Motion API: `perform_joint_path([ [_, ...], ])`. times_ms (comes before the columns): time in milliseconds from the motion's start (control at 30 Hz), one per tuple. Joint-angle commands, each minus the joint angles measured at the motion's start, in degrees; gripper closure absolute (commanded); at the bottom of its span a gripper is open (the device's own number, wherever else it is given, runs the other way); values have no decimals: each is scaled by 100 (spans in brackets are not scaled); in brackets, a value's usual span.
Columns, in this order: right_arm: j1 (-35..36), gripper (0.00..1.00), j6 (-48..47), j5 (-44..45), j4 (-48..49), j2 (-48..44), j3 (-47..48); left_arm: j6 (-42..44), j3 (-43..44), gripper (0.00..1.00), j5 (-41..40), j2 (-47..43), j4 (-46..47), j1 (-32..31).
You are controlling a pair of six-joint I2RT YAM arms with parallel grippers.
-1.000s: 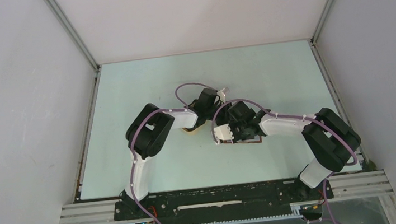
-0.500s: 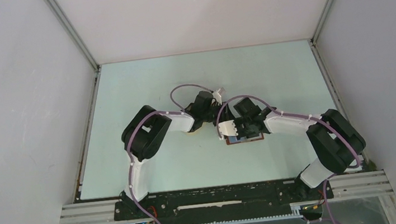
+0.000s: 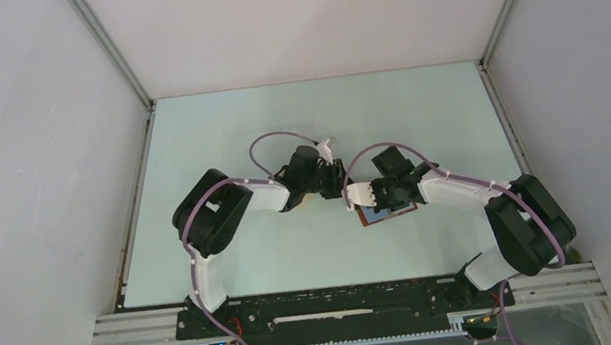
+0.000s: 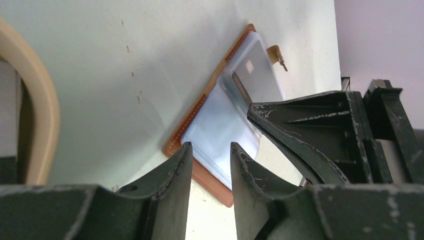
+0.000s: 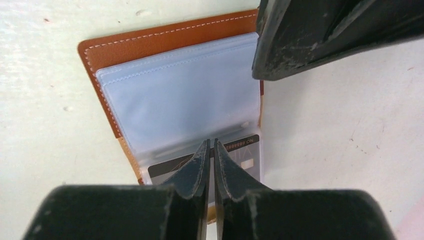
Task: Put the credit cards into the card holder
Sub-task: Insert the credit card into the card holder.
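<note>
Open card holder (image 3: 388, 213) lying flat on the pale green tabletop (image 3: 221, 147), just right of centre, where the two arms meet. Its reddish-brown leather border with pale stitching frames clear plastic sleeves, and the snap tab (image 4: 276, 54) projects from its far edge in the left wrist view.

Left hand (image 4: 210, 148): released, with a plain gap between the two dark fingers. Nothing is between them, and the tips stand over the near corner of the card holder. The curved rim of a tan tray (image 4: 44, 102) lies to its left.

Right hand (image 5: 209, 143): fingers drawn almost together, leaving only a slit with nothing seen in it. The tips are over a credit card (image 5: 241, 156) with a dark stripe that sits in the near sleeve. Whether they touch it cannot be told. The left hand's fingers stand just beside the right hand, over the card holder's edge.
</note>
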Motion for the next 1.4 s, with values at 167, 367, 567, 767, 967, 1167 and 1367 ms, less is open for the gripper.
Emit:
perform_joint_path([
  [167,-273,82,23,-944,-533,-708,-33,475,-1020,61,-565,-1339,1176,28],
  [367,-250,80,-24,-940,-541,-503,-36,456,-1061,65,-345,-1271,1422,-65],
  [567,-183,82,-12,-873,-467,-302,-33,560,-519,82,-120,-799,1013,-298],
  [767,-72,84,-20,-646,-371,-80,-33,667,43,87,-88,-289,325,-486],
  [967,-62,85,-60,-556,-404,-40,-32,715,438,89,-247,34,-426,-525],
  [1167,-111,85,-75,-458,-423,-79,-32,631,643,90,-377,249,-914,-478],
  [1367,-238,85,-84,-430,-450,-161,-32,493,681,92,-396,354,-1045,-380],
])
